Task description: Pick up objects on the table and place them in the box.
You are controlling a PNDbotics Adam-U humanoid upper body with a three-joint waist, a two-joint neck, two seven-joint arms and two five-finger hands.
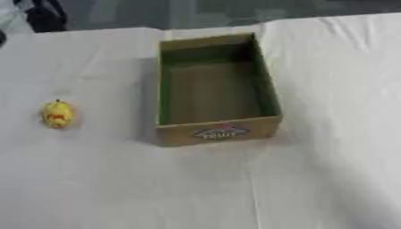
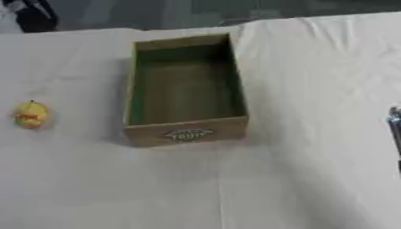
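A white cloth (image 1: pixel 94 179) covers the bench from the near edge to the far edge, creased in long folds on the right side; beyond the far edge a dark shape (image 1: pixel 43 15) shows at the far left corner, too blurred to make out. Nothing lies between the task's things on the cloth; the ground around them is plain cloth.

The cardboard box (image 1: pixel 217 133) sits near the middle of the bench, long axis running toward the far edge, open at the top; its near wall carries a dark oval label with a red mark; its inner walls look greenish, and its floor shows bare, with nothing inside.

At the right edge of the right eye view a narrow sliver of the right hand (image 2: pixel 395 123) enters, silver above and dark below; it is well apart from the box; whether its fingers are apart or together cannot be told. The left hand shows in neither view.

The small yellow object (image 1: pixel 57 114), rounded with a red patch on its front, lies on the cloth toward the left edge, well apart from the box and far across the bench from the right hand.
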